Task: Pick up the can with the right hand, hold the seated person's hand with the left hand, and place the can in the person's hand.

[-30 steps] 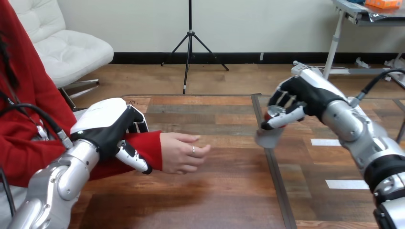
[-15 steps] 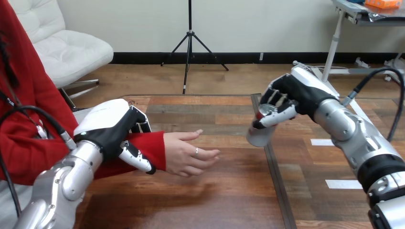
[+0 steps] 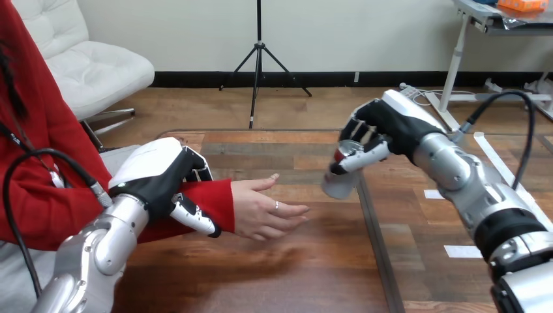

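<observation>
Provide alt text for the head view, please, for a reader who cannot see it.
The robot's right hand holds a can above the table, apart from the person's open hand; its left hand curls round the person's red-sleeved forearm.

Left hand (image 3: pixel 160 171) clasped low — right hand (image 3: pixel 385 124) raised, fingers (image 3: pixel 366 134) curled.

The head view looks from the robot's head, forward and down across the wooden table (image 3: pixel 306 267). It sits close to the work. The left arm (image 3: pixel 98 251) enters at the bottom-left corner and ends in the left hand (image 3: pixel 153 169). The right arm (image 3: pixel 482 202) enters at the lower right and ends in the right hand (image 3: pixel 385 127). The person's hand (image 3: pixel 261 208) lies left of centre.
</observation>
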